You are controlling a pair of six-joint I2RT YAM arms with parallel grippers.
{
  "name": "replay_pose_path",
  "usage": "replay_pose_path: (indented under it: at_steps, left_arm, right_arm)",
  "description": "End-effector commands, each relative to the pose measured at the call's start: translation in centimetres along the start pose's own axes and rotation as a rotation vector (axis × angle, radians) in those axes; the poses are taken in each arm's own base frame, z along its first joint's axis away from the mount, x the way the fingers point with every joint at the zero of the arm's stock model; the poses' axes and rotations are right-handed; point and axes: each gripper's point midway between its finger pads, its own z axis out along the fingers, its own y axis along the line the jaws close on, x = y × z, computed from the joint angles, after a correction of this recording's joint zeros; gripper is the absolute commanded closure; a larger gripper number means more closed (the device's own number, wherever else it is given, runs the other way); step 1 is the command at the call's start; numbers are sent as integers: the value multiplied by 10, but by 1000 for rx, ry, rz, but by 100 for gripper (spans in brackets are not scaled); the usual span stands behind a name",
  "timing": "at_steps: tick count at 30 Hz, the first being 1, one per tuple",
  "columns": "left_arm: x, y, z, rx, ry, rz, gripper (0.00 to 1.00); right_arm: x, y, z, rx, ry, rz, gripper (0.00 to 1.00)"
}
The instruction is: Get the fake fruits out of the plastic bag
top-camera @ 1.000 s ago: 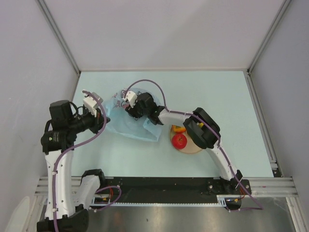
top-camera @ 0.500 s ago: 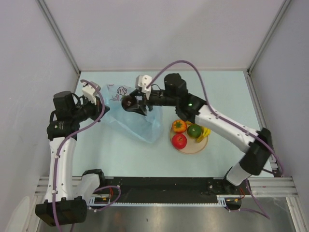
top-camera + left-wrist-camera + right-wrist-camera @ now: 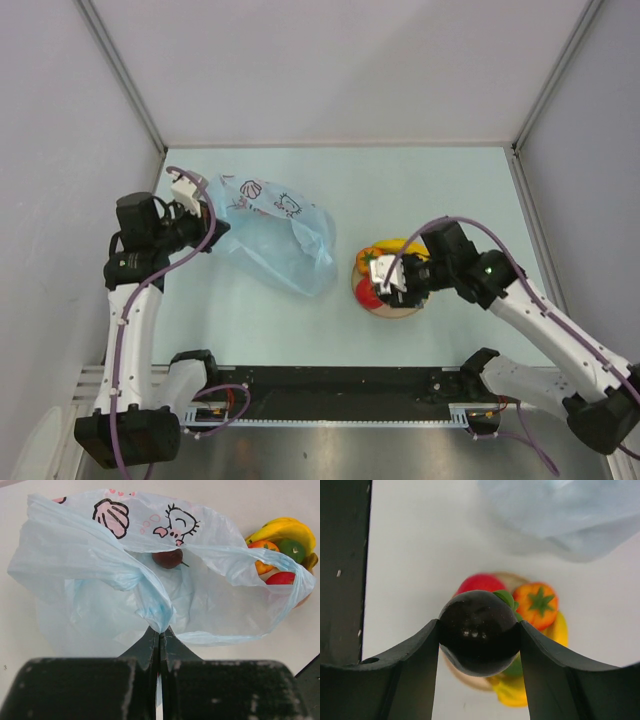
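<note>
Heads up: your left jaws are pinched tight on a bunched edge of the plastic bag [image 3: 95,575], and one dark maroon fruit [image 3: 167,558] sits inside it. Your right jaws are gripping a dark round fruit [image 3: 479,632] right over the plate [image 3: 395,312], beside the bag on the tabletop [image 3: 450,190].

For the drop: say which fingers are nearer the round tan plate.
Right. The right fingers hover over the plate, gripping a dark maroon plastic fruit; the left fingers, far left, pinch the light blue plastic bag.
</note>
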Motion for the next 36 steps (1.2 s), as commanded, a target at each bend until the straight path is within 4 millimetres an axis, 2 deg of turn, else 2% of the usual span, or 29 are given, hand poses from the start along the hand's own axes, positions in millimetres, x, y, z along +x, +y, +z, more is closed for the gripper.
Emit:
replay_pose_path:
  at_steps: [1, 7, 12, 17, 19, 25, 29, 34, 36]
  left_arm:
    - [-9, 1, 0, -2, -34, -9, 100]
    - [-12, 3, 0, -10, -23, 2, 100]
    - [-9, 4, 1, -7, -20, -9, 100]
    - [-7, 5, 2, -10, -10, -15, 100]
    - [-6, 5, 2, -10, -7, -17, 100]
    - [-4, 5, 2, -13, 1, -23, 100]
    - [-2, 5, 3, -12, -3, -24, 100]
    - [1, 4, 4, 0, 1, -34, 100]
    - [0, 4, 6, 5, -4, -36, 100]
  right_arm:
    - [59, 45, -14, -81, 185, -89, 61]
    - [100, 59, -7, -70, 274, -76, 62]
    - [114, 52, 5, -25, 289, -91, 61]
    - [119, 39, 22, 17, 276, -86, 59]
    - [125, 40, 28, 7, 282, -89, 58]
    - [139, 31, 39, 18, 316, -124, 46]
    - [136, 25, 36, 58, 310, -115, 23]
    - [120, 21, 14, 122, 281, -182, 14]
    - [104, 14, -1, 183, 230, -239, 11]
